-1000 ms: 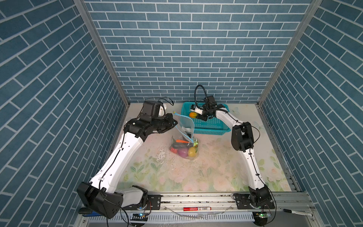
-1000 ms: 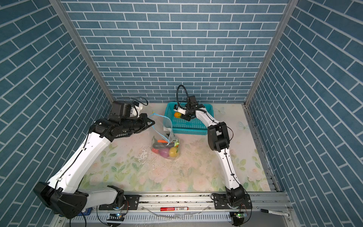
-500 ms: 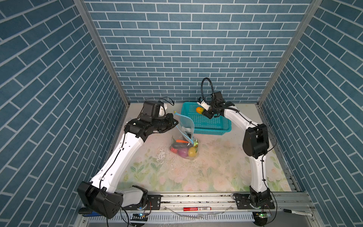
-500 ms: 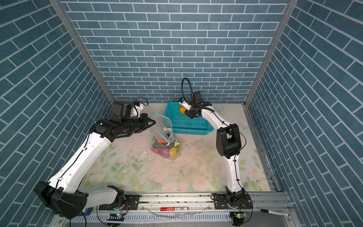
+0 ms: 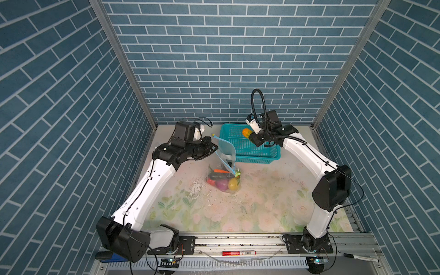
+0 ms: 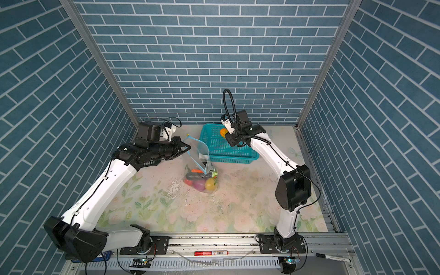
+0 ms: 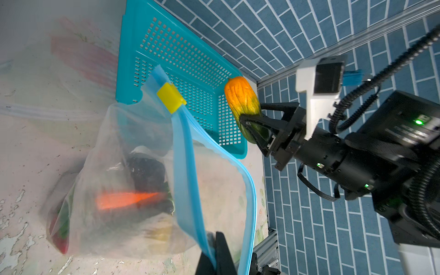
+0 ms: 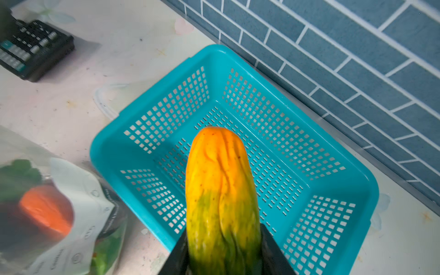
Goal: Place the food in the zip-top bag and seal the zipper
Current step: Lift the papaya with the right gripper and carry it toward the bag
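One piece of food is outside the zip-top bag (image 5: 225,152): the orange-green cucumber-like piece (image 8: 221,190), clamped at its green end by the right gripper (image 7: 256,116) and held over the teal basket (image 5: 257,159). Glossy, rigid and probably light, it could pivot between the jaws; a hold nearer its middle would likely be steadier. The left gripper (image 5: 214,148) is pinched closed on the bag's light-blue zipper (image 7: 188,171), holding the mouth up and open; the crinkly film is limp and best taken by that stiffer strip. Carrot (image 5: 221,171), eggplant (image 5: 217,176), onion (image 5: 222,185), yellow fruit (image 5: 233,183) and red piece (image 5: 211,181) lie inside, on the table (image 5: 262,202).
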`<state>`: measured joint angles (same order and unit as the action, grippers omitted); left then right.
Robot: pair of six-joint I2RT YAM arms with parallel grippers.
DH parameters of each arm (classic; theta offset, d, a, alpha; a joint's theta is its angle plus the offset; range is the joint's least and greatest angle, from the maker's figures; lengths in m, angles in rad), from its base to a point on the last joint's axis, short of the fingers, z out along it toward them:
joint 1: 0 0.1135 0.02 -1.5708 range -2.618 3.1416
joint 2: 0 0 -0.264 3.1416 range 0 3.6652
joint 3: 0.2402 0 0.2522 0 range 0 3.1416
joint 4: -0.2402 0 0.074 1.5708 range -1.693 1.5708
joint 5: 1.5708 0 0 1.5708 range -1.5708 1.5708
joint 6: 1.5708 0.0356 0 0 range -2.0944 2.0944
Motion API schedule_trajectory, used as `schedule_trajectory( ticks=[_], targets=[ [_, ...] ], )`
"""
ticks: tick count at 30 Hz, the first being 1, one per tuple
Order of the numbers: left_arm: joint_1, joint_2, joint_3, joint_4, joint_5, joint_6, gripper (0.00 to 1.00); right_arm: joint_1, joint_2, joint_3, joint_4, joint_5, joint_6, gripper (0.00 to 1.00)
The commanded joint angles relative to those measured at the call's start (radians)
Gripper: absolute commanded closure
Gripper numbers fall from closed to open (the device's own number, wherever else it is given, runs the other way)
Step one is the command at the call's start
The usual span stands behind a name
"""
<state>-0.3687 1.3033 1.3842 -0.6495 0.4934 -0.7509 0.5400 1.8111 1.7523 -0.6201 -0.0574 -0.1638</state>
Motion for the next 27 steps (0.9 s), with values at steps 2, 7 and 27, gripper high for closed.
schedule_trajectory(
  ticks=[2,7,27],
  targets=[
    [0.007,-0.002,-0.018,0.028,0.014,0.009,1.0,0.035,-0.103,-0.039,-0.093,0.037,0.244,1.0],
    [0.007,0.002,-0.028,0.048,0.022,0.008,1.0,0.048,-0.15,-0.063,-0.095,-0.024,0.363,1.0],
    [0.003,-0.022,-0.049,0.078,0.023,-0.014,1.0,0.249,-0.357,-0.125,0.031,-0.113,0.594,1.0]
  ],
)
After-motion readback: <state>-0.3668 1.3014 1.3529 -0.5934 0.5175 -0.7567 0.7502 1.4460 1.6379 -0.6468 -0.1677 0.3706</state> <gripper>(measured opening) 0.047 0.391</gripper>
